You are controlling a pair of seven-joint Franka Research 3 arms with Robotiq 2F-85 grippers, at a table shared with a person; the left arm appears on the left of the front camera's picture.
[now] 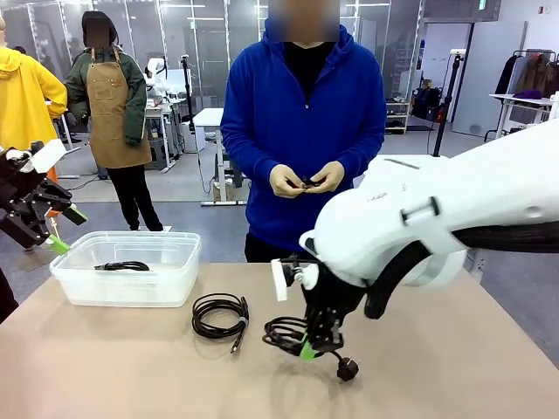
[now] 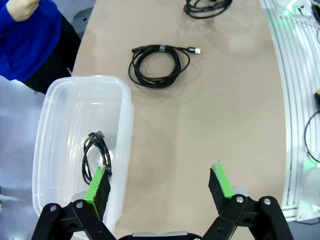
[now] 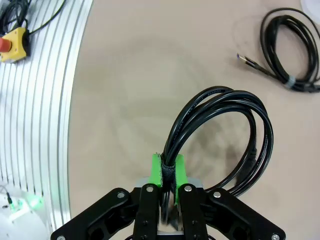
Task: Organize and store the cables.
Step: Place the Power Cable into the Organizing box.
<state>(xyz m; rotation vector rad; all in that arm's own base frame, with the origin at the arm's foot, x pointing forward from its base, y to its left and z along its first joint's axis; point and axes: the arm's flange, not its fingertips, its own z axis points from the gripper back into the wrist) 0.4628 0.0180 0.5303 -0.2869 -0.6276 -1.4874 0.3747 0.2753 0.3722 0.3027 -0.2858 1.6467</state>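
My right gripper is shut on a coiled black cable near the table's middle, its plug end hanging toward the front. A second coiled cable lies flat on the table to its left. A third coil rests inside the clear plastic bin. My left gripper hangs open above the bin's near edge, holding nothing.
A person in a blue hoodie stands at the far side, hands together holding a small dark item. A yellow emergency-stop box sits on the ribbed metal strip beside the table. Open tabletop lies at front left.
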